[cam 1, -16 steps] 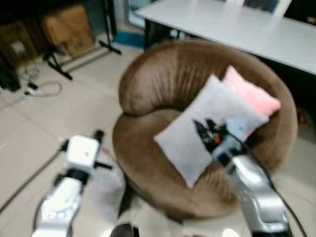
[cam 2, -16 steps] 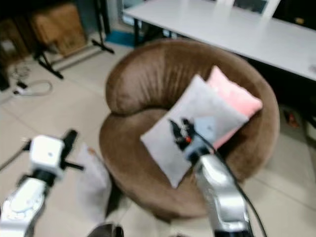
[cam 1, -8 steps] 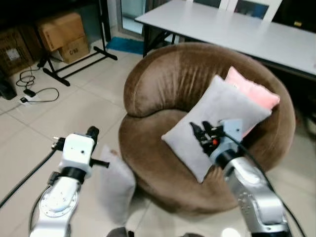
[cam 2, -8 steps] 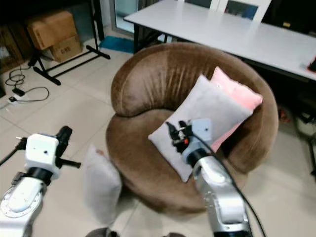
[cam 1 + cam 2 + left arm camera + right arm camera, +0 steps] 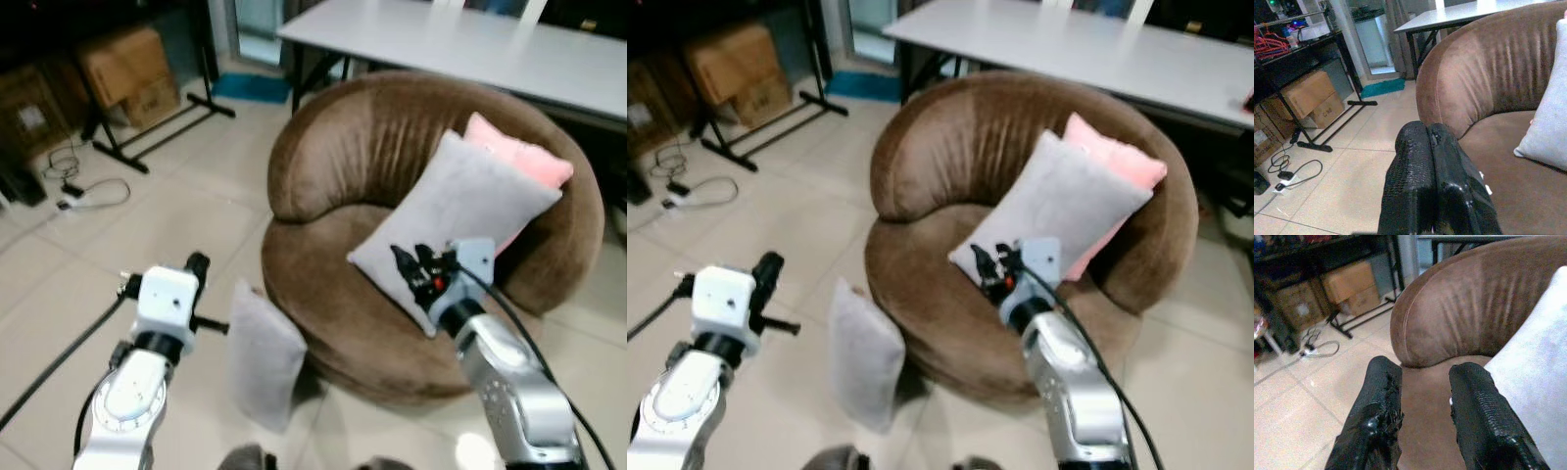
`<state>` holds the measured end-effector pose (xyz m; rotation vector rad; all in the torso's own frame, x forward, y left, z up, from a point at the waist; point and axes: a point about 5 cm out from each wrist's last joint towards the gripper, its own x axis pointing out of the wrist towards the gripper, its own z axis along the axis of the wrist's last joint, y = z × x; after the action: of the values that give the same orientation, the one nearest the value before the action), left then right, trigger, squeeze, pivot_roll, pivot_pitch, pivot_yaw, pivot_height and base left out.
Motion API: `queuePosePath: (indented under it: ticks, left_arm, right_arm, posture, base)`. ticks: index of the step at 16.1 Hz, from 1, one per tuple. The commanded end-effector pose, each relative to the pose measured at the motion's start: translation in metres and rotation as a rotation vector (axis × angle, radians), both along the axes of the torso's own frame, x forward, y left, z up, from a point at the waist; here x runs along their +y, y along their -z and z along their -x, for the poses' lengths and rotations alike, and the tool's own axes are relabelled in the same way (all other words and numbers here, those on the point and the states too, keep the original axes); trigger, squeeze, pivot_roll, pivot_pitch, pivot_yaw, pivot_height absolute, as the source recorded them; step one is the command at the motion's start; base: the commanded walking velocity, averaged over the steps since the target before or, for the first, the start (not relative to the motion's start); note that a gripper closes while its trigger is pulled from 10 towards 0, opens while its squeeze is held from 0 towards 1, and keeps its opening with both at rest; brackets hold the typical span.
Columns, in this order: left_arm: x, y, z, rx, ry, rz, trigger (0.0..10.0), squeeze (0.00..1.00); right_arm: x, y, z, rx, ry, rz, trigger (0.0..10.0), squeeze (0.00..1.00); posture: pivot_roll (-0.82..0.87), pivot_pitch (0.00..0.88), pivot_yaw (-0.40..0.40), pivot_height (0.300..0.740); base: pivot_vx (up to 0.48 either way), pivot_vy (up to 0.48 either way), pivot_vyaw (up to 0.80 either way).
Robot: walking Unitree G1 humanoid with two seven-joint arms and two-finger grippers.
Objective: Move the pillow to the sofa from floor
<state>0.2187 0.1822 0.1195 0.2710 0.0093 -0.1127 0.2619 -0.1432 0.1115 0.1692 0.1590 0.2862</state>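
Observation:
A small grey pillow (image 5: 265,362) stands on edge on the tiled floor, leaning against the front of the round brown sofa (image 5: 333,147). On the seat lie a larger grey pillow (image 5: 460,220) and, behind it, a pink pillow (image 5: 519,162). My left gripper (image 5: 198,264) hangs shut and empty above the floor, just left of the floor pillow; its fingers (image 5: 1425,166) are pressed together. Over the sofa seat's front, at the lower edge of the large grey pillow, my right gripper (image 5: 411,264) is open, with nothing between its fingers (image 5: 1378,396).
A white table (image 5: 470,39) stands behind the sofa. Cardboard boxes (image 5: 122,69) and a black rack's legs (image 5: 147,127) are at the far left. A cable with a plug (image 5: 88,191) lies on the tiles there.
The whole view has shifted, so the camera moved; the floor pillow now shows in full. Both arms keep about the same pose relative to the camera.

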Motion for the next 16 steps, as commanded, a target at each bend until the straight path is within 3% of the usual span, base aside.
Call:
queuePosePath:
  ticks: [1, 3, 6, 14, 16]
  left_arm:
    - [0.0032, -0.0032, -0.0009, -0.014, -0.014, -0.003, 10.0, 0.00]
    - [0.0031, -0.0047, -0.0029, -0.020, -0.028, 0.003, 10.0, 0.00]
    - [0.0038, -0.0070, -0.0054, -0.037, -0.018, 0.025, 10.0, 0.00]
    - [0.0072, -0.0054, -0.0062, -0.023, -0.029, 0.015, 10.0, 0.00]
    - [0.0073, -0.0047, -0.0057, -0.021, -0.028, 0.013, 10.0, 0.00]
  right_arm:
    - [0.0029, -0.0035, -0.0005, -0.004, -0.004, -0.026, 10.0, 0.00]
    - [0.0013, -0.0023, -0.0014, 0.006, 0.021, -0.026, 10.0, 0.00]
    - [0.0001, -0.0009, -0.0041, 0.015, 0.048, 0.020, 10.0, 0.00]
    - [0.0020, -0.0025, -0.0046, 0.002, 0.065, 0.041, 10.0, 0.00]
    - [0.0068, -0.0039, -0.0041, -0.012, 0.024, 0.077, 10.0, 0.00]
  posture:
    - [0.03, 0.073, -0.036, 0.740]
    - [0.03, 0.074, -0.038, 0.740]
    - [0.03, 0.073, -0.037, 0.740]
    - [0.03, 0.076, -0.031, 0.740]
    - [0.04, 0.072, -0.032, 0.740]
  base:
    - [0.000, 0.000, 0.00]
    - [0.000, 0.000, 0.00]
    - [0.000, 0.000, 0.78]
    - [0.315, 0.000, 0.09]
    - [0.315, 0.000, 0.78]
